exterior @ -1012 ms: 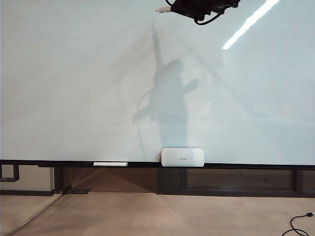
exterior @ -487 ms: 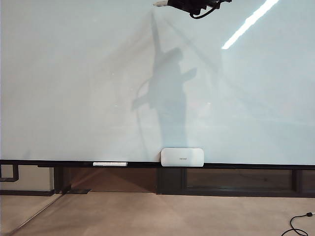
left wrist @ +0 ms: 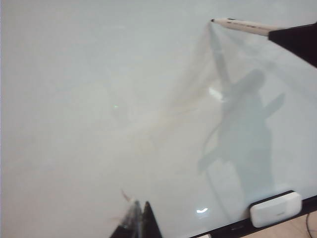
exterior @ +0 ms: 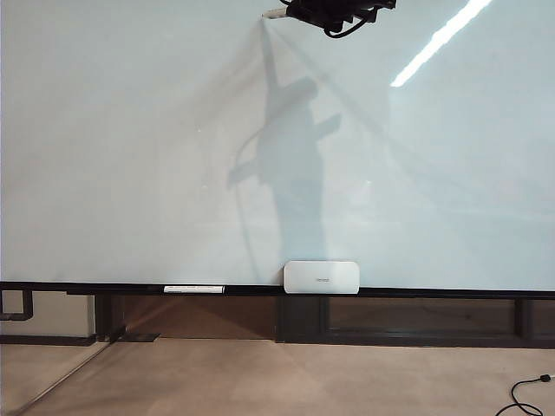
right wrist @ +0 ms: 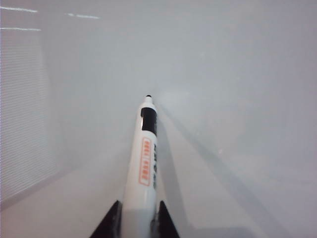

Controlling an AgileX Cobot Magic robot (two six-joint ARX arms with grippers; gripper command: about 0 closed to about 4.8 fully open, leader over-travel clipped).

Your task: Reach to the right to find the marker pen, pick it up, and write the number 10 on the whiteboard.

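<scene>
The whiteboard (exterior: 130,156) fills the exterior view, pale and glossy. No number 10 is in view on it. My right gripper (exterior: 305,10) is at the top edge of that view, shut on the marker pen (exterior: 276,13). The right wrist view shows the pen (right wrist: 143,158) white with a black collar, between the right gripper's (right wrist: 138,210) black fingers and pointing at the board. In the left wrist view the pen (left wrist: 242,25) has its tip where its shadow begins; I cannot tell if it touches. My left gripper (left wrist: 139,210) is shut and empty, close to the board.
A white rounded box (exterior: 321,276) stands on the dark rail (exterior: 434,293) under the board. A long white marker with a dark end (exterior: 194,289) lies on the rail to its left. A cable (exterior: 525,394) lies on the floor at lower right.
My right gripper has carried the pen a little up and to the left along the top of the board. Its shadow on the board has risen with it.
</scene>
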